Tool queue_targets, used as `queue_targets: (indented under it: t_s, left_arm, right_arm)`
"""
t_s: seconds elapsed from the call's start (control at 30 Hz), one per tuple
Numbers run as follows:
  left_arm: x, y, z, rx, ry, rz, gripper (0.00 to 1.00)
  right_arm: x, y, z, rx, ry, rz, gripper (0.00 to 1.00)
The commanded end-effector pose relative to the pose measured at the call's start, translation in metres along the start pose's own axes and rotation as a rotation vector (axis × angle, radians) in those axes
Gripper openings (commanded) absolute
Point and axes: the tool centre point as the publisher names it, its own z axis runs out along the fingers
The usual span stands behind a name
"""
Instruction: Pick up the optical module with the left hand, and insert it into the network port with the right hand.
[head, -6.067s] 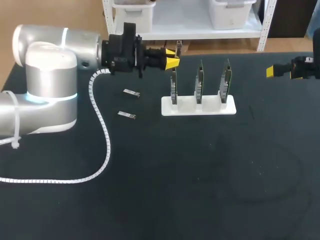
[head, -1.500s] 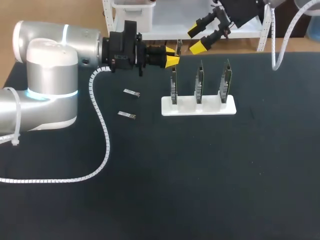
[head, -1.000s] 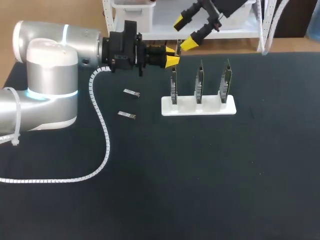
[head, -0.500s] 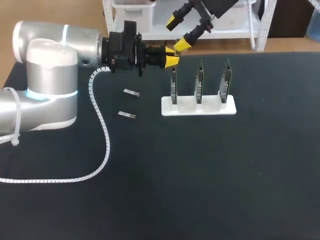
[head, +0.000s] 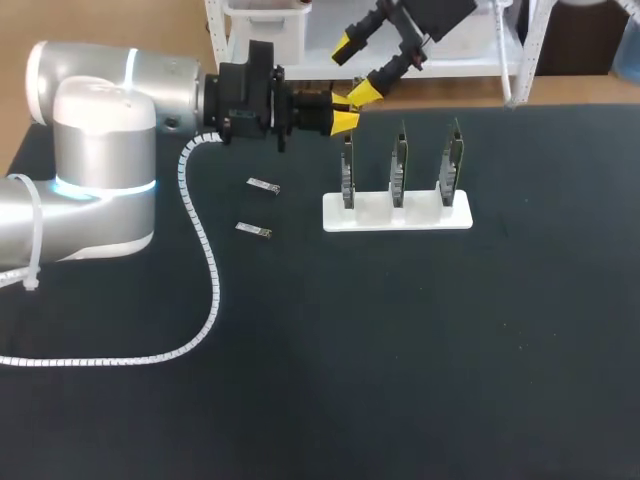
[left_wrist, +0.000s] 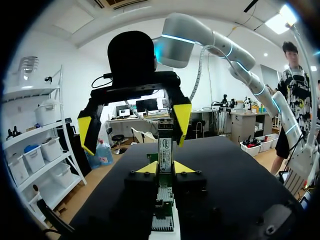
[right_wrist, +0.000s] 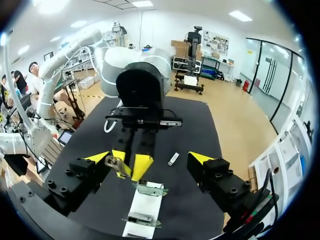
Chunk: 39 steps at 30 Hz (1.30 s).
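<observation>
My left gripper (head: 341, 120) hangs above the table's far edge, shut on a small metallic optical module (head: 357, 92) that sticks up out of its yellow tips. In the left wrist view the module (left_wrist: 165, 144) stands upright in that gripper (left_wrist: 165, 168). My right gripper (head: 358, 68) comes in from behind, open, one finger on each side of the module; the module sits close to one finger (left_wrist: 182, 115). Its own view shows the open gripper (right_wrist: 150, 159) facing the left gripper's tips (right_wrist: 131, 162). The network ports are on three upright boards (head: 399, 165) in a white holder (head: 397, 212).
Two spare modules (head: 263, 185) (head: 254, 230) lie on the black table left of the holder; one module (right_wrist: 173, 159) also shows in the right wrist view. A white spiral cable (head: 208, 262) trails from my left arm across the table's left side.
My right gripper, at the far right edge at first, has swung in behind the table and over the last second shifted left until it straddles the held module. The left arm has kept still.
</observation>
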Motion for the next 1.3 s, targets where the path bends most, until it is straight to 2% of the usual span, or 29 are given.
queue_targets:
  t_s: [0.03,0.4,0.7,0.97,1.0,1.3]
  left_arm:
    - [0.001,0.000,0.000,0.000,-0.001,0.001,0.00]
    - [0.001,0.000,0.000,0.000,-0.001,0.001,0.00]
    - [0.001,0.000,0.000,0.000,-0.001,0.001,0.00]
    - [0.001,0.000,0.000,0.000,-0.001,0.001,0.00]
    - [0.001,0.000,0.000,0.000,-0.001,0.001,0.00]
    - [0.001,0.000,0.000,0.000,-0.001,0.001,0.00]
  right_arm:
    - [-0.002,0.019,0.003,0.042,-0.006,0.014,1.00]
    - [0.002,0.035,0.003,0.074,-0.007,0.032,1.00]
    - [0.001,0.031,-0.005,0.101,0.009,0.001,1.00]
    - [0.007,0.025,0.000,0.099,-0.020,0.025,1.00]
    - [0.009,0.025,0.000,0.079,-0.038,0.016,1.00]
    - [0.009,0.025,0.001,0.083,-0.035,0.021,1.00]
